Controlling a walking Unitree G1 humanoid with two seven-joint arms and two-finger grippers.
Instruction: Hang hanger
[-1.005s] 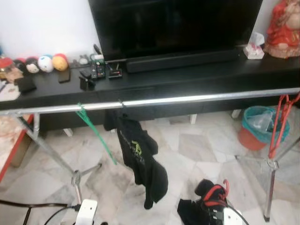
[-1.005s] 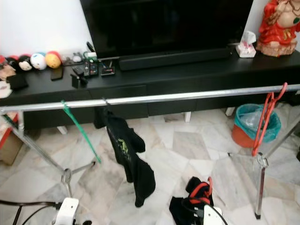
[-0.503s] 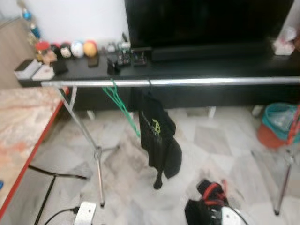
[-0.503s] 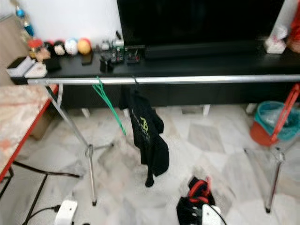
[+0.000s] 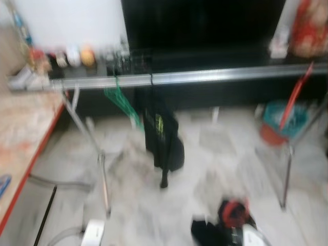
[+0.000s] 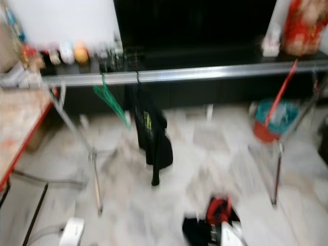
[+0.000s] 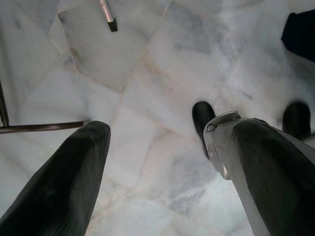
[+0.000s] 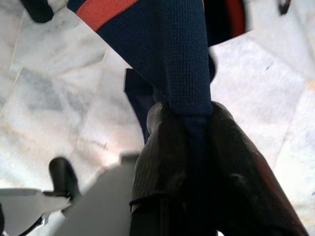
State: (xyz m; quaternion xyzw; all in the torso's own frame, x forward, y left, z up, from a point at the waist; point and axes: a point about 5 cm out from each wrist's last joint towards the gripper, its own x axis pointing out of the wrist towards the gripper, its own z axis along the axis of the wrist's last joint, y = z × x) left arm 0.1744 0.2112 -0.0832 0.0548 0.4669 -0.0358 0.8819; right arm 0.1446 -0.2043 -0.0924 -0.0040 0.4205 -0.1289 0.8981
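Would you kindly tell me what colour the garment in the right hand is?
The garment is navy blue with an orange-red stripe, clearest in the right wrist view.

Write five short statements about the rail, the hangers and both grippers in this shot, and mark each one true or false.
1. A black garment hangs from the metal rail. True.
2. The green hanger lies on the floor. False: it hangs on the rail, just to the left of the black garment.
3. The right gripper is shut on a navy garment with an orange stripe. True.
4. The left gripper holds a hanger. False: its fingers stand apart with nothing between them, above the marble floor.
5. The red hanger hangs near the left end of the rail. False: it hangs near the right end, above the teal bin.
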